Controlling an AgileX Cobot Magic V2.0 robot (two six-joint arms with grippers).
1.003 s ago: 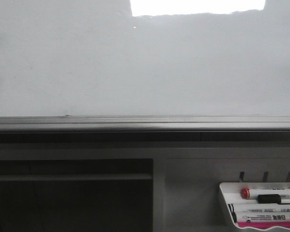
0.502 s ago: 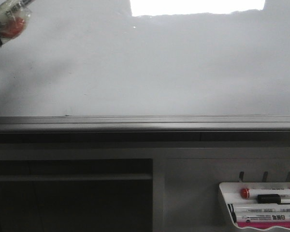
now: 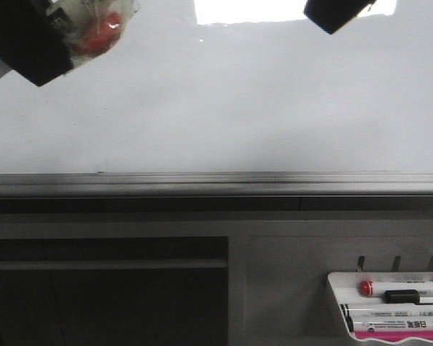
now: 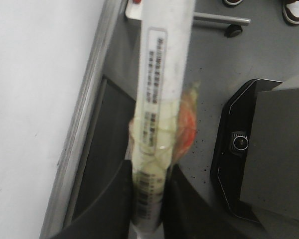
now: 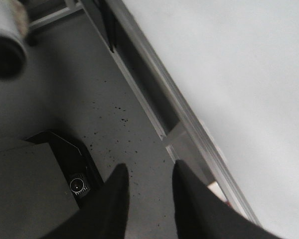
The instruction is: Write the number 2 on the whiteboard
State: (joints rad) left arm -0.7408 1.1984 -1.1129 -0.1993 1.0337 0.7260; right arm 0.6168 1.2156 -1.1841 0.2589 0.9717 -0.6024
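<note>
The whiteboard (image 3: 238, 108) fills the upper half of the front view, with its grey metal rail (image 3: 216, 180) running along the lower edge. No number 2 shows on it. In front of the board's top left corner, my left gripper (image 3: 68, 36) is shut on a white marker (image 4: 164, 64) wrapped in clear tape with a red patch (image 3: 101, 32). The wrist view shows the fingers (image 4: 120, 199) clamping the marker's barrel beside the board (image 4: 35, 99). My right gripper (image 3: 335, 14) hangs at the top right, open and empty (image 5: 150, 167), next to the board (image 5: 229, 64).
A small white tray (image 3: 335, 306) holding several markers hangs below the rail at the lower right. A dark recessed panel (image 3: 108, 288) sits at the lower left. The wrist views show grey speckled floor (image 5: 89, 99) and the robot's black base (image 4: 239, 144).
My left gripper has come further into the front view from the top left corner, carrying the marker. My right gripper has entered at the top right, where nothing showed before.
</note>
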